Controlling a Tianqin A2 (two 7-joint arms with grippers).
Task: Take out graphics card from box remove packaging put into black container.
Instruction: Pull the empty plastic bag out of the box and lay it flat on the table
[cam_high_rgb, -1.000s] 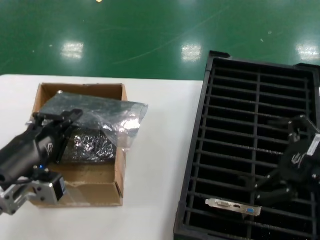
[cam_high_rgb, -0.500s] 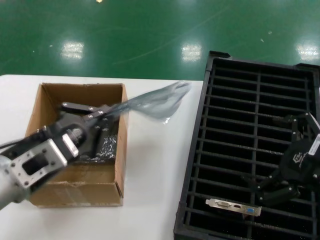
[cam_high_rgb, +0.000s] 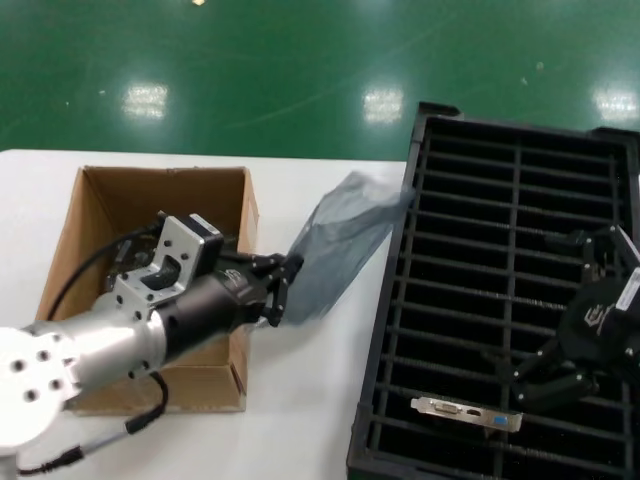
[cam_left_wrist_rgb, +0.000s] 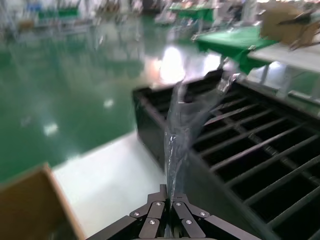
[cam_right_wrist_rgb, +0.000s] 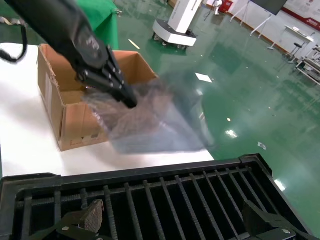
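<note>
My left gripper (cam_high_rgb: 283, 296) is shut on one end of the packaging (cam_high_rgb: 343, 238), a translucent grey bag that hangs in the air between the box (cam_high_rgb: 148, 184) and the black container (cam_high_rgb: 388, 325). In the left wrist view the bag (cam_left_wrist_rgb: 184, 112) rises straight from the shut gripper (cam_left_wrist_rgb: 170, 194). The graphics card (cam_high_rgb: 467, 412) stands in a near slot of the container, only its silver bracket showing. My right gripper (cam_high_rgb: 538, 308) hovers open over the container's right side, holding nothing (cam_right_wrist_rgb: 172, 225).
The left arm lies across the brown box (cam_right_wrist_rgb: 64, 112) and hides most of its inside. White table (cam_high_rgb: 310, 400) runs between box and container. The container's rim (cam_right_wrist_rgb: 125, 172) faces the box. Green floor lies beyond the table.
The left gripper has pulled the bag out of the box and swung it right, toward the black container. The right gripper has barely shifted.
</note>
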